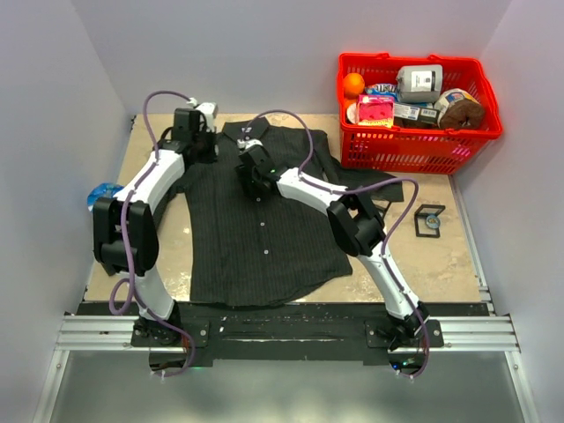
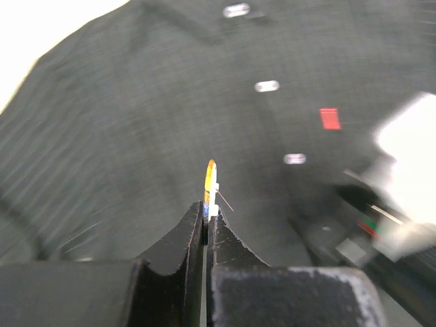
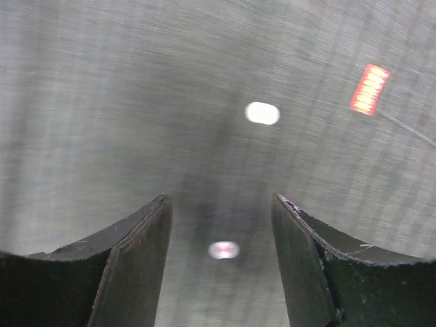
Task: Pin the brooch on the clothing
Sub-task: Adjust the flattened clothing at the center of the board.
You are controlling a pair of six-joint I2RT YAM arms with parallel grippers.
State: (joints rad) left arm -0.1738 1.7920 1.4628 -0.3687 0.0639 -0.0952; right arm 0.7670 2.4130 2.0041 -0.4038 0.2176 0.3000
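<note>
White arms (image 1: 159, 173) — black joints (image 1: 357, 226), purple cables (image 1: 167, 92).

SITE: you were working in a robotics lab test cell | WALLS: plain white panels (image 1: 291, 53) boxed your tabletop (image 1: 458, 256) in on three sides | RIG: left arm (image 1: 154, 181) and right arm (image 1: 304, 187), trailing purple cables (image 1: 284, 112), were bolted to an aluminium rail (image 1: 480, 333) | PROPS: a red basket (image 1: 397, 154) of mixed goods stood near a shirt (image 1: 229, 238) laid flat

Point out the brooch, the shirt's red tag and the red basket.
brooch (image 2: 210, 178), left wrist view, on its orange edge.
red tag (image 2: 330, 118), left wrist view, middle of the tag.
red basket (image 1: 405, 152), top external view, on its front wall.
</note>
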